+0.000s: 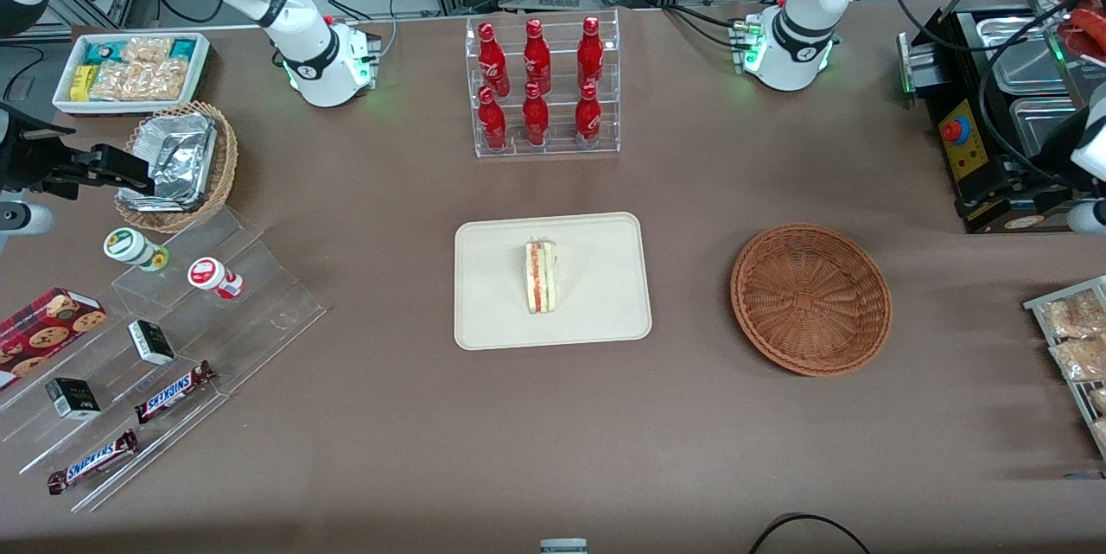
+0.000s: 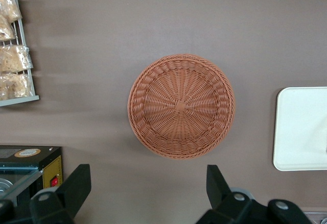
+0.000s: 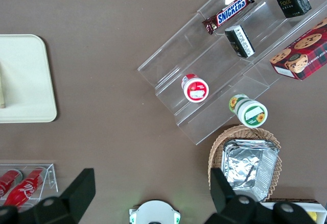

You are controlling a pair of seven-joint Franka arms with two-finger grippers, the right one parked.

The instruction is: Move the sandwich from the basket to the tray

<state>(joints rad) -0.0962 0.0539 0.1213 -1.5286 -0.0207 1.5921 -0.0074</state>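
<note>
Now: sandwich [image 1: 542, 277] on tray [image 1: 492, 312] | basket [image 2: 181, 106] bare | gripper [image 2: 148, 185] above it, spread wide, fingertips cut off.

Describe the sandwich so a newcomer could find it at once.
Start at the rack of red bottles; nearer the front camera lies the cream tray. The sandwich sits on it: a pale wedge with a red-orange stripe, the only thing there. The gripper hangs, jaws open, above the empty basket.

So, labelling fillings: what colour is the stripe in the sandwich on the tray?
Red-orange with green, between pale bread, on the clear-wrapped triangular sandwich; clearest in the front view.
</note>
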